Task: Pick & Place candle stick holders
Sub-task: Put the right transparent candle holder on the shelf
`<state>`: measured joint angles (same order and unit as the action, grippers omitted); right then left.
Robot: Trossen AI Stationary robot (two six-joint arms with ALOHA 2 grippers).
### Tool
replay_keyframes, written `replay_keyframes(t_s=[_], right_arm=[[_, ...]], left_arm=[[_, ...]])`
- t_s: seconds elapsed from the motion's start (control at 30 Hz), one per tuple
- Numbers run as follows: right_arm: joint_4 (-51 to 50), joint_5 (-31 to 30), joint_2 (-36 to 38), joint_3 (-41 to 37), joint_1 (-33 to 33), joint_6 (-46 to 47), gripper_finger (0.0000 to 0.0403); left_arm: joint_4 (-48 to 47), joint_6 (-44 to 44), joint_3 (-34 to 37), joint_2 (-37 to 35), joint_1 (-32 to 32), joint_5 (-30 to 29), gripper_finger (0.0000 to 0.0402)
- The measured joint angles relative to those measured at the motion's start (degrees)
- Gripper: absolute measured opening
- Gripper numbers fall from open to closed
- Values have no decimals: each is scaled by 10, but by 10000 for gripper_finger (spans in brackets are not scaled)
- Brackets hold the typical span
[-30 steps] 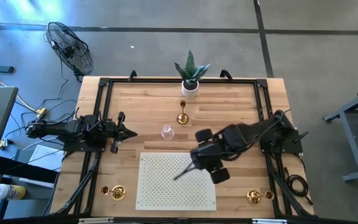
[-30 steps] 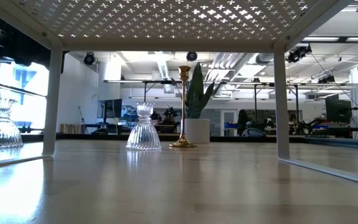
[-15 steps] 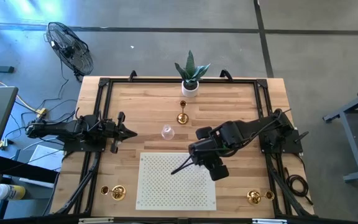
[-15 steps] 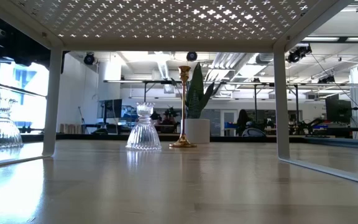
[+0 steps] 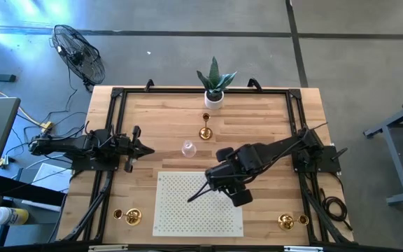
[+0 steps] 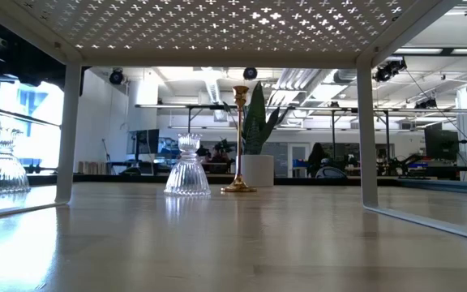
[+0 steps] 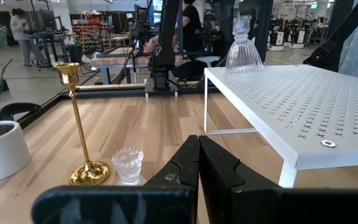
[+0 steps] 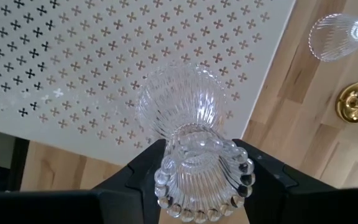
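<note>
**Glass holder held on the white rack**

A ribbed clear glass candle stick holder sits clamped between the two dark fingers of the right claw, its beaded rim nearest the wrist and its flared foot pointing down at the white perforated mat. The claw hangs above the mat's upper right part, and the holder's foot is resting on it.

Just beyond that claw, toward the far side of the surface, stand a second small glass holder and a tall thin gold holder, close together. Farther the same way is the white pot with the green plant. Well apart from the claw, two more gold holders lie at the near corners: one at the left, one at the right.

From table height, a further glass holder shows at the far left, outside the mat's leg.

The left claw waits at the left side of the surface, fingers pressed together with nothing between them, pointing toward the glass and gold pair.
</note>
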<state>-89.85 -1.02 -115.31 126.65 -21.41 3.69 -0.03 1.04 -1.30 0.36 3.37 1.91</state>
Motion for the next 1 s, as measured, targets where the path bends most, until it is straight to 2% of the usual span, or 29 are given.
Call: replay_keyframes(t_s=[0.5,0.73,1.0], right_arm=[[-1,4,0,0,0,38,155],[-2,4,0,0,0,51,217],[-1,21,0,0,0,54,208]], left_arm=[[0,0,0,0,0,0,1],[0,0,0,0,0,0,1],[0,0,0,0,0,0,1]])
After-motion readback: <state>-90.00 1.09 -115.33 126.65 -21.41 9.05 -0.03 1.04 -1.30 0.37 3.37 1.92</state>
